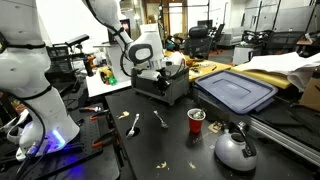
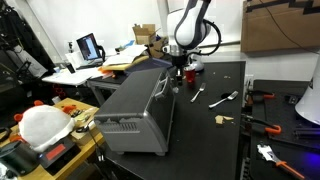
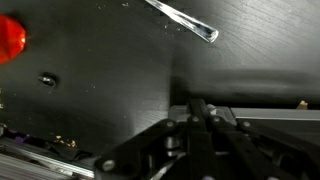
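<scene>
My gripper looks shut, its fingers pressed together beside a grey box-shaped appliance. I cannot tell whether anything is pinched between them. In both exterior views the gripper points down beside the appliance, above the table. A red cup stands on the black table beside the appliance. A metal-handled utensil lies on the table beyond the fingers.
A spoon and a fork lie on the black table; utensils also show in an exterior view. A metal kettle stands near the front. A blue-lidded bin sits beside the appliance. A cluttered desk with a laptop stands behind.
</scene>
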Tool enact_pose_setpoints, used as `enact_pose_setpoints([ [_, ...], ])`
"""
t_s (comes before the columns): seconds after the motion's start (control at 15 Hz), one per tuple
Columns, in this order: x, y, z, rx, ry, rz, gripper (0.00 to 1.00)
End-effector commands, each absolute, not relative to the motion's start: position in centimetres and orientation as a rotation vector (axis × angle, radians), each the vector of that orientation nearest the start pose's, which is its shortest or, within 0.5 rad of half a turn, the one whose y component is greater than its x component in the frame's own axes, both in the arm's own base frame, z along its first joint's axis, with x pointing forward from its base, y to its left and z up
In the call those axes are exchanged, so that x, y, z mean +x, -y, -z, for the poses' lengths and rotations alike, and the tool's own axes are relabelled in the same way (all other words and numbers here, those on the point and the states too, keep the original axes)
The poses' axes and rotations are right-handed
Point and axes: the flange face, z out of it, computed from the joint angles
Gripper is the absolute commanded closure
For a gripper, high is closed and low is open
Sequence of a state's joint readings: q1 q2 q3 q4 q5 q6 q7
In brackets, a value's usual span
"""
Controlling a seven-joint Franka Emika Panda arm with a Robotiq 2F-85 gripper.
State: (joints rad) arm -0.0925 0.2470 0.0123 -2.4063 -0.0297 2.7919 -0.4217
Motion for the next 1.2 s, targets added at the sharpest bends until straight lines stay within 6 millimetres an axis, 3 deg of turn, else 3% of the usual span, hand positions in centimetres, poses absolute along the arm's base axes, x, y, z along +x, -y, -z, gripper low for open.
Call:
enact_pose_setpoints([
  [0.0,50.67,3.29,-22.86,-3.133,0.567,0.272,1.0],
  [1.13,51.26,2.38,-21.94,-3.126,0.59,0.31,1.0],
])
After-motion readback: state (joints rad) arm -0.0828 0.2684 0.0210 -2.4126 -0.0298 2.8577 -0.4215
